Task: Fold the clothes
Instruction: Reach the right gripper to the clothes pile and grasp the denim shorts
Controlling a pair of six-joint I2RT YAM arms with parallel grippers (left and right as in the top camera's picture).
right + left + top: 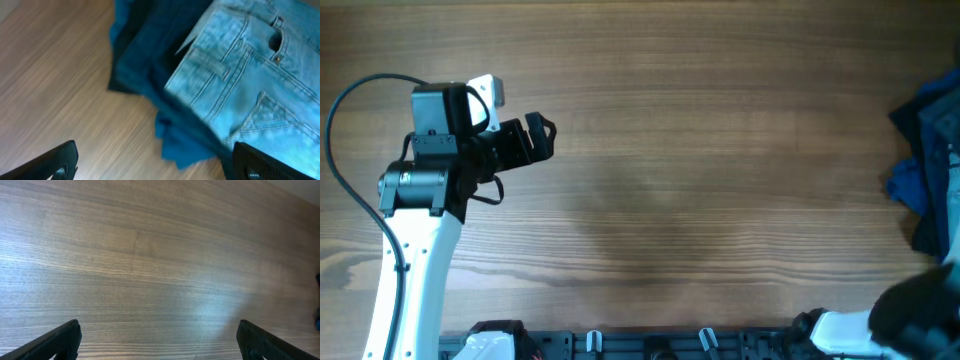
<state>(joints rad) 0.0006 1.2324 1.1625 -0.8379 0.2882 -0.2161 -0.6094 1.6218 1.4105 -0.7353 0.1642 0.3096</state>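
My left claw (159,345) is spread wide. Its two dark fingertips sit in the bottom corners of the left wrist view, with bare wood grain between them. Seen from overhead, it hangs over the left part of the worktop (700,170) and points right. From there a broad stretch of wood runs open through the middle toward the right edge.

My right claw (160,162) is also spread wide and grips nothing, its fingertips framing the lower corners of the right wrist view. Just ahead of it, toward the upper right of that view, lie the denim shorts (250,85). They are light blue and faded, with seams, a belt loop and rivets showing, and they are draped on top of a dark blue fabric pile (145,55). The pile's edge sticks out to the left of and below the shorts onto the wood, and further left the grain is bare.

Overhead, the pile sits at the very right edge of the frame and is partly cut off. The right arm (920,305) is a dark blur in the lower right corner, near the worktop's front edge.
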